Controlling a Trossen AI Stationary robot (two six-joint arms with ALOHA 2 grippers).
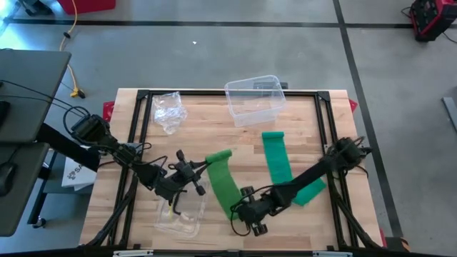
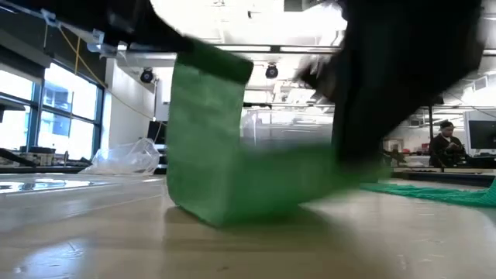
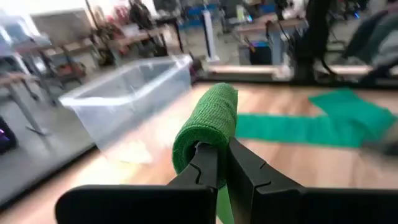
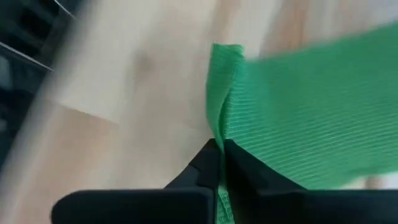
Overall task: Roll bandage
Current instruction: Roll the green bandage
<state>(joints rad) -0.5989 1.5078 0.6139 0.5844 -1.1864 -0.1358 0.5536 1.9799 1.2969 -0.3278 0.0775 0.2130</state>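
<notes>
A green bandage strip (image 1: 224,180) lies on the wooden table, with its far end wound into a small roll (image 3: 208,121). My left gripper (image 1: 202,170) is shut on that roll, which is raised above the table (image 2: 209,70). My right gripper (image 1: 241,211) is shut on the strip's near end (image 4: 225,134). In the low view the strip drops from the roll to the table and bends along it (image 2: 232,198). A second green bandage (image 1: 280,163) lies flat to the right, partly under my right arm. My left gripper pinches the roll's end (image 3: 200,149) between its two fingers, coming level from the table's left, along the roll's axis. The roll is lifted clear and the strip hangs from it to the table. My right gripper pinches the strip's near end at one side edge (image 4: 219,144) between its fingers, coming from the table's right. The cloth bunches into a fold at the fingertips and lies close to the table.
A clear plastic bin (image 1: 254,99) stands at the far middle and also shows in the left wrist view (image 3: 130,99). A crumpled clear bag (image 1: 169,111) lies at the far left. Another clear plastic piece (image 1: 178,214) lies near the front edge under my left gripper.
</notes>
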